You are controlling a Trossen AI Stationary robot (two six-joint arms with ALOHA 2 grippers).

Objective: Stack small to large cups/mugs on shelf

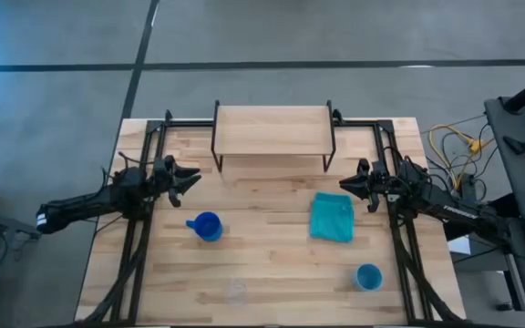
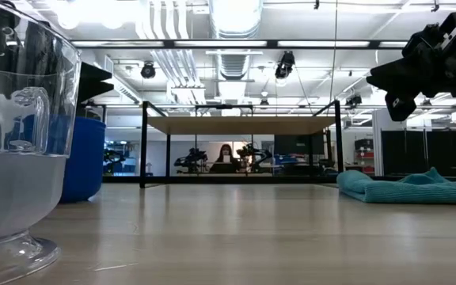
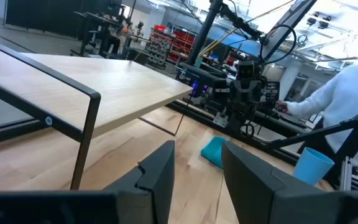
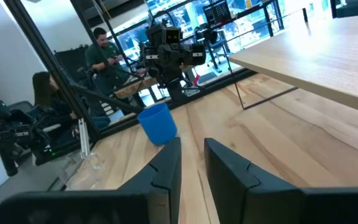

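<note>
The deep blue mug point(image 1: 207, 226) stands on its base on the table's left half, also seen in the right wrist view point(image 4: 158, 123). The light blue cup point(image 1: 368, 276) stands near the right near corner. The clear cup point(image 1: 236, 292) stands by the near edge and looms large in the low view point(image 2: 14, 142). The shelf point(image 1: 272, 130) stands on black legs at the far edge, with nothing on it. My left gripper point(image 1: 194, 175) hovers open left of the shelf. My right gripper point(image 1: 343, 182) hovers open right of it, above the teal cloth's far end.
A folded teal cloth point(image 1: 333, 217) lies right of centre, between the shelf and the light blue cup. Black frame rails point(image 1: 144, 210) run along both table sides. Bare wood lies in front of the shelf. People show beyond the table point(image 4: 101, 53).
</note>
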